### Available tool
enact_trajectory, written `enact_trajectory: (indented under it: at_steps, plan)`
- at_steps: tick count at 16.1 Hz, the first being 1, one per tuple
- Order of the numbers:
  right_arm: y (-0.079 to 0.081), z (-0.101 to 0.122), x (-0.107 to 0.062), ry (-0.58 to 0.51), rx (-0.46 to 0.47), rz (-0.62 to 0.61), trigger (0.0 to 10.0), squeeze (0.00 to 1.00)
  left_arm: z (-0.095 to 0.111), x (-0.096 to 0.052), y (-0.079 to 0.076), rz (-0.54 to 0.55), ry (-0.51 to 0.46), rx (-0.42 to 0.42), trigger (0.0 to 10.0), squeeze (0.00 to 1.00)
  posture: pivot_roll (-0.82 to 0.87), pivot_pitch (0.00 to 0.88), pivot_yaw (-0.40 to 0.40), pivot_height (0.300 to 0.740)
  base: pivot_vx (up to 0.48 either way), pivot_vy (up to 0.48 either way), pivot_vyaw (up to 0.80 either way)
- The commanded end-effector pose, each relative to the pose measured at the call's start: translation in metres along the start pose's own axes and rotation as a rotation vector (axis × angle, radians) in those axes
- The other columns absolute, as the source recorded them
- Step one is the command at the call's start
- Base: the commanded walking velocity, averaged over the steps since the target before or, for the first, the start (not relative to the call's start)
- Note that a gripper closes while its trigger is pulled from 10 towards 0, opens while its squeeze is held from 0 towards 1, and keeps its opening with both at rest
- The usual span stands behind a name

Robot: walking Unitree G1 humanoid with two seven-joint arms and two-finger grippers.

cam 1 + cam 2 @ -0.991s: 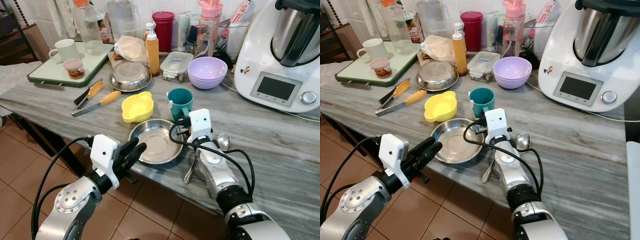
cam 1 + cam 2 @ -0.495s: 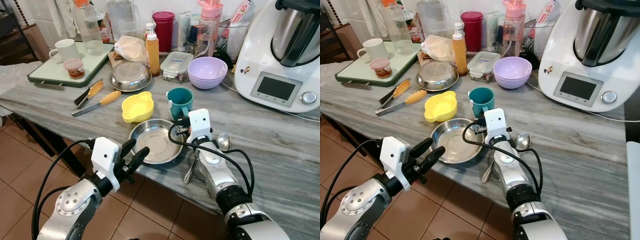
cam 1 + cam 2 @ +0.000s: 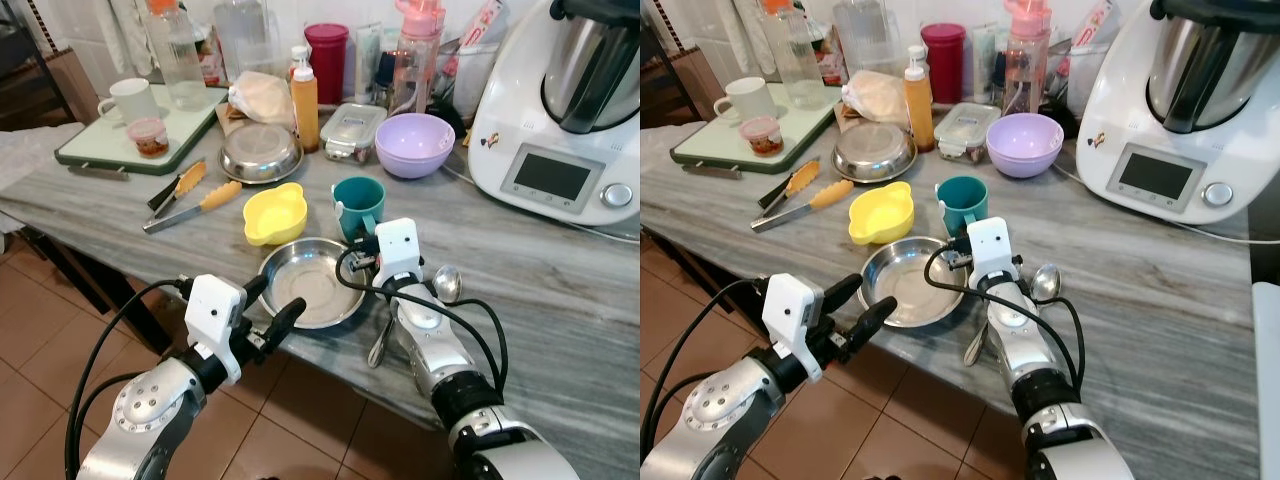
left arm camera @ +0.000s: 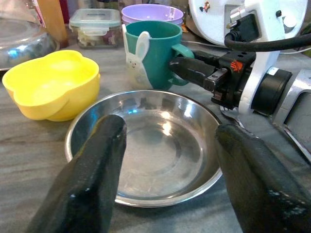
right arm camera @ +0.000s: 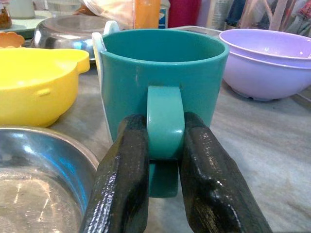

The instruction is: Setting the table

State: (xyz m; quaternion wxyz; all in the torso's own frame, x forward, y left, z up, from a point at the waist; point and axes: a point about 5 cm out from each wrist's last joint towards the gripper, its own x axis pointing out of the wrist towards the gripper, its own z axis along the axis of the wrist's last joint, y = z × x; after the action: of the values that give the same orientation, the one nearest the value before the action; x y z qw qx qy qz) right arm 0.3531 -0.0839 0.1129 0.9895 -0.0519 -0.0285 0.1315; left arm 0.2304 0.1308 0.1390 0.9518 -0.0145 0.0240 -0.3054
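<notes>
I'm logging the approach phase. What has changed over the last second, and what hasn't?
The left tool has opened wider by the steel plate, its open fingers now reaching over the near rim, one to each side in the wrist view. It has not gripped the plate yet. The right tool stays shut on the teal mug's handle, and the mug, yellow bowl and spoon lie as before.
</notes>
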Motion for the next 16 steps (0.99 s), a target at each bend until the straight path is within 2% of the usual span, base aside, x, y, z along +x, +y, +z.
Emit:
enact_trajectory:
  at_steps: [1,2,3,6,7,8,9,12,14,15,16]
  plan:
    - [0.002,0.010,0.004,-0.042,0.013,0.007,4.9,0.00,0.001,-0.001,0.002,0.013,0.002,0.020,10.0,1.00,-0.08,0.060,0.082,0.740,0.000,0.000,0.00]
    - [-0.001,0.015,0.006,-0.055,0.007,-0.009,9.5,0.00,0.000,-0.001,0.002,0.020,0.005,0.027,10.0,1.00,-0.08,0.060,0.082,0.740,0.000,0.000,0.00]
    - [-0.003,0.019,0.007,-0.066,0.004,-0.014,10.0,0.00,0.000,-0.001,0.002,0.024,0.007,0.031,10.0,1.00,-0.08,0.061,0.081,0.740,0.000,0.000,0.00]
    - [-0.010,0.028,0.002,-0.105,-0.005,-0.024,10.0,0.00,-0.002,-0.002,0.002,0.042,0.016,0.037,10.0,1.00,-0.09,0.066,0.076,0.740,0.000,0.000,0.00]
    - [-0.012,0.031,-0.001,-0.118,-0.005,-0.023,10.0,0.00,-0.003,-0.003,0.002,0.052,0.016,0.036,10.0,0.95,-0.10,0.067,0.078,0.740,0.000,0.000,0.00]
    - [-0.015,0.033,-0.006,-0.132,-0.012,-0.028,10.0,0.00,-0.003,-0.003,0.003,0.070,0.011,0.031,10.0,0.47,-0.11,0.069,0.081,0.740,0.000,0.000,0.00]
    - [-0.019,0.037,-0.012,-0.146,-0.018,-0.042,10.0,0.00,-0.004,-0.003,0.004,0.084,0.007,0.026,10.0,0.40,-0.12,0.069,0.083,0.740,0.000,0.000,0.00]
    - [-0.033,0.051,-0.034,-0.173,-0.033,-0.049,10.0,0.00,-0.006,0.000,0.005,0.101,0.004,0.019,10.0,0.41,-0.16,0.073,0.104,0.740,0.000,0.000,0.00]
    - [-0.036,0.052,-0.039,-0.170,-0.035,-0.048,10.0,0.00,-0.006,0.001,0.005,0.101,0.003,0.019,10.0,0.41,-0.18,0.076,0.116,0.740,0.000,0.000,0.00]
    - [-0.041,0.058,-0.053,-0.165,-0.053,-0.042,10.0,0.00,-0.006,0.004,0.006,0.098,0.000,0.023,10.0,0.24,-0.19,0.075,0.120,0.740,0.000,0.000,0.00]
    - [-0.043,0.059,-0.057,-0.165,-0.060,-0.042,10.0,0.00,-0.006,0.005,0.007,0.097,-0.001,0.025,10.0,0.00,-0.21,0.074,0.132,0.740,0.000,0.000,0.00]
